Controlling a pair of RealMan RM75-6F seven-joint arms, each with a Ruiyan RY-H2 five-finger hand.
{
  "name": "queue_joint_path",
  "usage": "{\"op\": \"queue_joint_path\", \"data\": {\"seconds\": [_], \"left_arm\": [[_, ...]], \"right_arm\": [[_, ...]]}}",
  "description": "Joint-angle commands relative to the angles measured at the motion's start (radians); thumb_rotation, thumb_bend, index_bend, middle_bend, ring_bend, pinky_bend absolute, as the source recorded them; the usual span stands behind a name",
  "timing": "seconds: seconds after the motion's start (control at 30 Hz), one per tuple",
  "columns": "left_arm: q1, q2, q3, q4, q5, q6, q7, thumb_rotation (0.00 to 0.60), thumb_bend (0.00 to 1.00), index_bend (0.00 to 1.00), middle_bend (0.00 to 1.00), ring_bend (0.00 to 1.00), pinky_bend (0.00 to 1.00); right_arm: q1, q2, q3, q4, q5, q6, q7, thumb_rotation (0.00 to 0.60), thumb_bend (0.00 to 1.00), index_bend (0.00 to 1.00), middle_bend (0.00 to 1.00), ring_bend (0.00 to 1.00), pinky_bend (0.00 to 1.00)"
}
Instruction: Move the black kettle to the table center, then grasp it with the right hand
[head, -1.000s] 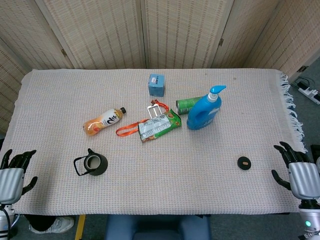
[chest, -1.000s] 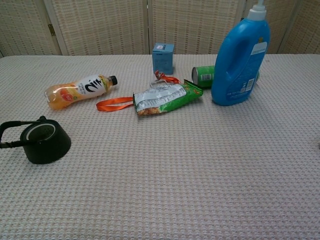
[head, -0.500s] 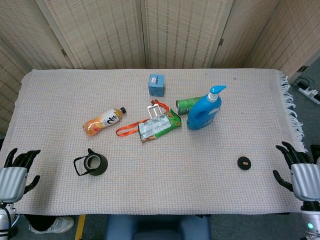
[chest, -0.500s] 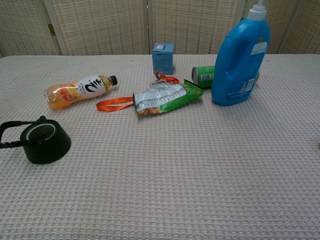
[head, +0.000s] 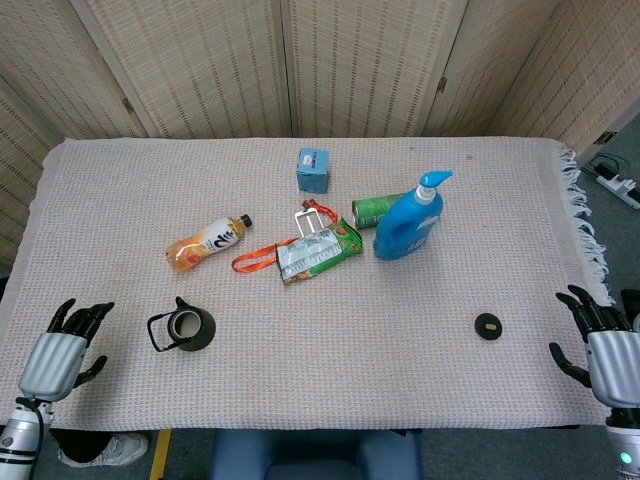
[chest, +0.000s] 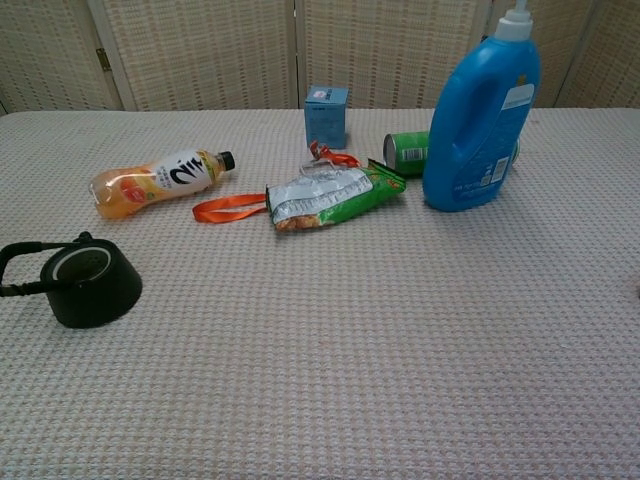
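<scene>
Head view: the black kettle (head: 186, 329) stands upright near the front-left part of the worktop (head: 320, 390), handle loop toward the left edge, well short of centre. We see the left hand (head: 62, 355) near it at the front-left edge, fingers apart, holding nothing. The right hand (head: 606, 345) sits off the front-right edge, fingers also spread and empty. A small black lid (head: 487, 326) lies front-right.

Risk, as we judge it: the kettle is squat and light-looking, so a sideways push from the left hand could tip or spin it instead of sliding it.

Chest view: neither hand shows. The kettle (chest: 88, 282) is low, matte black, wider at the base, lid off, with a thin handle. The centre lies clear of the snack bag (chest: 330, 195), juice bottle (chest: 160, 180) and blue detergent bottle (chest: 483, 115).
</scene>
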Motion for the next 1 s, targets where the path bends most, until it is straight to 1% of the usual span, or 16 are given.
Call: {"op": "queue_joint_path", "data": {"seconds": [0.03,0.27,0.57,1.0], "left_arm": [[-0.019,-0.03,0.01,0.041,0.022,-0.015,-0.016,0.6,0.23,0.07,0.12,0.16,0.06],[-0.046,-0.058,0.019,0.071,0.022,-0.058,-0.01,0.6,0.23,0.07,0.09,0.13,0.05],[-0.06,-0.093,0.021,0.121,0.003,-0.086,0.023,0.6,0.23,0.07,0.09,0.13,0.05],[-0.1,-0.168,0.013,0.212,0.02,-0.087,-0.036,0.6,0.23,0.14,0.09,0.14,0.07]], "right_arm": [[-0.002,0.002,0.001,-0.001,-0.002,0.005,0.002,0.6,0.31,0.19,0.18,0.3,0.27],[-0.008,0.004,0.001,-0.005,-0.004,0.011,0.003,0.6,0.31,0.19,0.18,0.3,0.27],[-0.011,0.007,0.001,-0.009,-0.005,0.014,0.0,0.6,0.31,0.19,0.18,0.3,0.27],[-0.015,0.007,0.004,-0.007,-0.002,0.015,0.008,0.6,0.31,0.19,0.18,0.3,0.27]]}}
